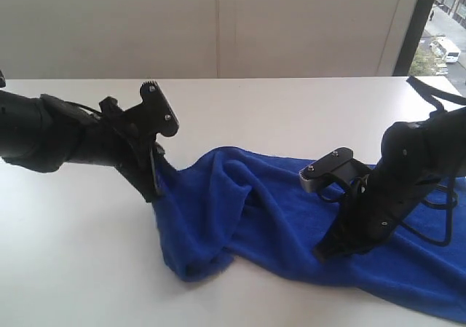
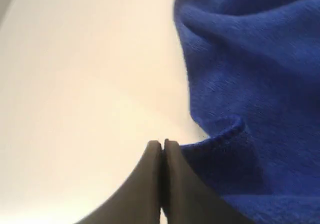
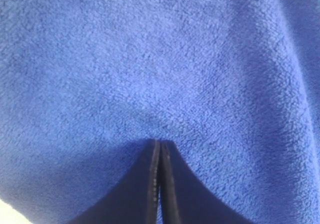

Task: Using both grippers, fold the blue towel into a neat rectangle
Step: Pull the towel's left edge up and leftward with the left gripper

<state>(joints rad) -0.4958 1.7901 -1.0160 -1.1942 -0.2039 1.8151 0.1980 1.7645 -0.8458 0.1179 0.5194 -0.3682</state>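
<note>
The blue towel (image 1: 247,218) runs off the exterior view's lower right edge.

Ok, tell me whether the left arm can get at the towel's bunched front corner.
Yes: the blue towel's bunched corner is already held in the left gripper's jaws.

Two black jointed robot arms (image 1: 44,134), each with a small two-screw plate (image 1: 328,170) and thin black cables (image 1: 445,221), are being shown.
</note>
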